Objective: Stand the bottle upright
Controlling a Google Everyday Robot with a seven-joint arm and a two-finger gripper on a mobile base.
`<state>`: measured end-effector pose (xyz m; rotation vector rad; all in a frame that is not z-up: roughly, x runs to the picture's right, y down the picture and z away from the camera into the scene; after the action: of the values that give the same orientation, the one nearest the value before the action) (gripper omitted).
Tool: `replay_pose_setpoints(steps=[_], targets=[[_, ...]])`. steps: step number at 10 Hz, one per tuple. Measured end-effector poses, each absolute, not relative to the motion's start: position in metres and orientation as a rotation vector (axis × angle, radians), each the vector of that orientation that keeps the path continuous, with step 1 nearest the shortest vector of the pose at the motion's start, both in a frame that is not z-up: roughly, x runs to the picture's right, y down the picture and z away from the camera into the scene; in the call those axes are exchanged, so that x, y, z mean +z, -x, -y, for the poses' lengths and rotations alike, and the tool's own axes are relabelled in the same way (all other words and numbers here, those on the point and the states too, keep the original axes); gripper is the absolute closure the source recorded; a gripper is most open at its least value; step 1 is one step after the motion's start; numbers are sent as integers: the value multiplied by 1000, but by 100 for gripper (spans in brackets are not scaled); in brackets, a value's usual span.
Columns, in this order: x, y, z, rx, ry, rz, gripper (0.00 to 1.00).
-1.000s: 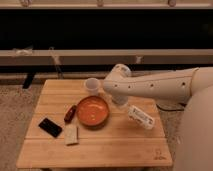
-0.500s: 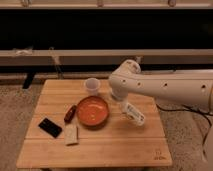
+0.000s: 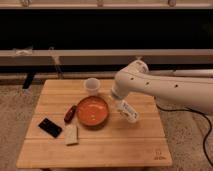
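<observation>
The bottle [image 3: 128,112], small, slim and white with a pale label, hangs tilted just right of the orange bowl [image 3: 92,111], its lower end pointing down to the right, well above the wooden table [image 3: 110,147]. My gripper [image 3: 119,102] sits at the end of the white arm that reaches in from the right. It is shut on the bottle's upper end. The arm's wrist hides the fingers themselves.
A translucent whitish cup [image 3: 92,86] stands behind the bowl. Left of the bowl lie a dark red object [image 3: 70,114], a black flat device [image 3: 50,127] and a pale flat packet [image 3: 71,134]. A dark shelf unit runs behind the table.
The arm has drawn back to the right and swung the bottle left, from the right part of the table to right beside the bowl. The bottle now hangs steeper.
</observation>
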<state>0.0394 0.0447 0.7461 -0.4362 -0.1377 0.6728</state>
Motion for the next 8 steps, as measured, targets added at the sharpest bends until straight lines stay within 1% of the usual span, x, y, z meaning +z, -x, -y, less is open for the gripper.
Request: replay_pose_setpoints(steps=[5, 8], targets=[[737, -33, -18, 641, 407, 340, 100], [743, -38, -9, 665, 403, 479, 100]])
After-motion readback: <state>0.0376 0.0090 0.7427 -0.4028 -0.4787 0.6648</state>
